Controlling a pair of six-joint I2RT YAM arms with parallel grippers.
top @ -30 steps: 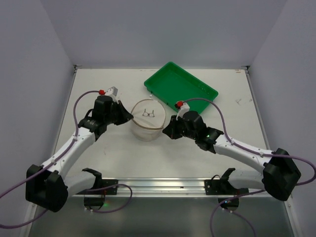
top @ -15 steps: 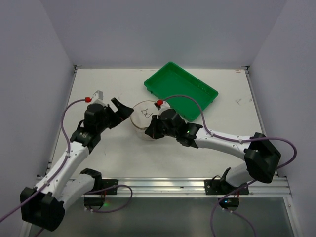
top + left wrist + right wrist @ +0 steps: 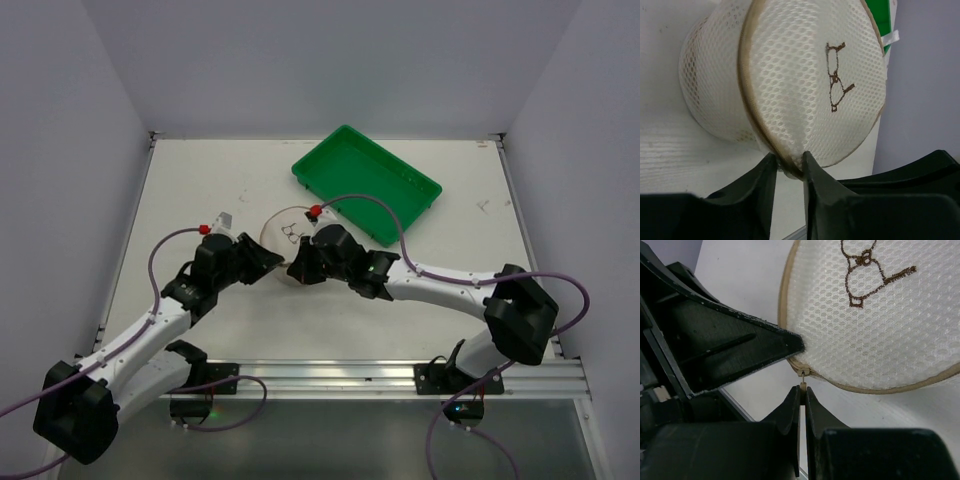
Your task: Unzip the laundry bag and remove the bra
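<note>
The white mesh laundry bag (image 3: 283, 232) lies on the table, its round face with the bra drawing (image 3: 837, 80) tilted up. My left gripper (image 3: 788, 167) is closing on the tan rim seam at the bag's (image 3: 805, 90) near edge, one finger on each side. My right gripper (image 3: 802, 390) is shut on the small metal zipper pull (image 3: 803, 382) hanging from the rim of the bag (image 3: 880, 325), right beside the left gripper's fingers (image 3: 740, 350). In the top view both grippers, left (image 3: 273, 262) and right (image 3: 293, 268), meet at the bag's front. The bra is visible.
A green rectangular tray (image 3: 365, 180) sits behind and to the right of the bag. Grey walls close in the table on three sides. The arm bases and a metal rail (image 3: 320, 375) run along the near edge.
My left gripper opened wide, then came in and began to close on the bag's rim. The right arm swung left from the bag's right side to its front edge. The bag's face tipped.
</note>
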